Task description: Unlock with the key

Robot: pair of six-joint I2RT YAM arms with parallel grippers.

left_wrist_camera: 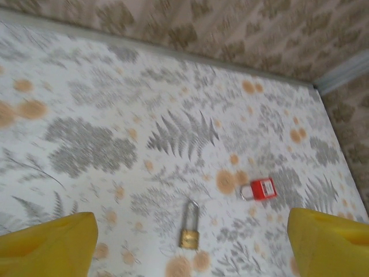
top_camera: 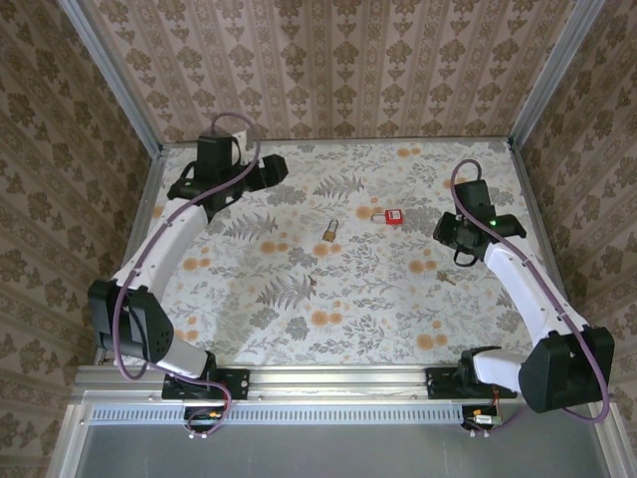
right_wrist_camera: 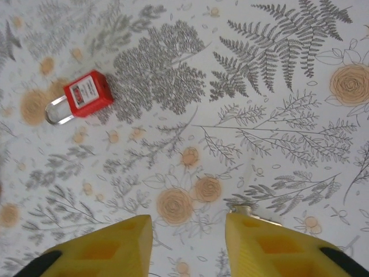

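The right gripper (right_wrist_camera: 187,222) stands parted, its blocky yellow plastic fingers (right_wrist_camera: 265,248) clasping nothing. The key (right_wrist_camera: 248,209), a small silvery sliver, lies on the fern-printed table (right_wrist_camera: 288,150) well below the fingertips, half hidden and hard to read. The left gripper (left_wrist_camera: 192,214) gapes wide, its fingers cut off by the frame. Beyond lie a brass padlock (left_wrist_camera: 189,231) and a square red padlock (right_wrist_camera: 86,95) with a steel shackle, well apart from the key.
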